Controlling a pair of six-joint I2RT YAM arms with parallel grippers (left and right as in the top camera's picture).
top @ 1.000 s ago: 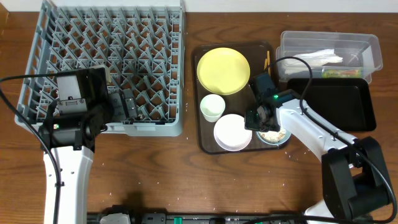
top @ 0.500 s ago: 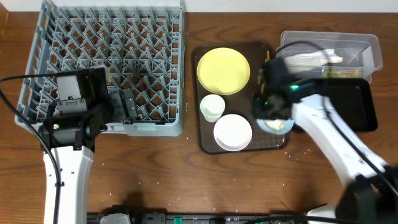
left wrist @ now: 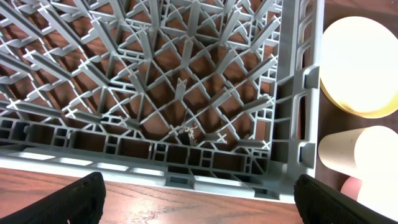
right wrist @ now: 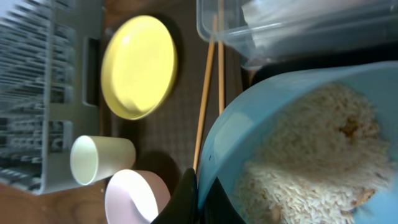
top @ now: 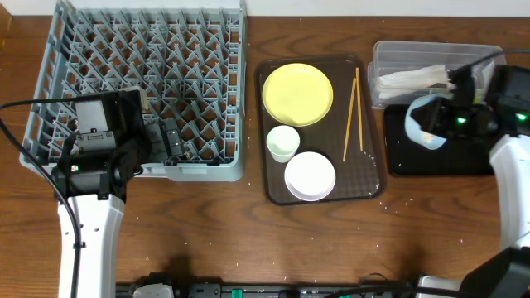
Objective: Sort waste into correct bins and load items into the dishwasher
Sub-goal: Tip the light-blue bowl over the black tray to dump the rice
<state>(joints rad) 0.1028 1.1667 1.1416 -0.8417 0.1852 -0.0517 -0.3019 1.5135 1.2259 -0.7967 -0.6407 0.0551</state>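
My right gripper is shut on the rim of the light-blue bowl and holds it tilted over the black tray. The bowl holds white rice and food scraps. The clear tub behind it holds the white napkin. On the brown serving tray lie the yellow plate, white cup, white bowl and chopsticks. My left gripper is open and empty at the front edge of the grey dish rack.
The rack's front right corner lies under the left wrist, with the plate and cup to its right. Small crumbs dot the wooden table near the serving tray.
My right gripper has lifted the light-blue bowl off the brown serving tray and carried it right, over the black tray. The chopsticks are now uncovered. The left arm has not moved.
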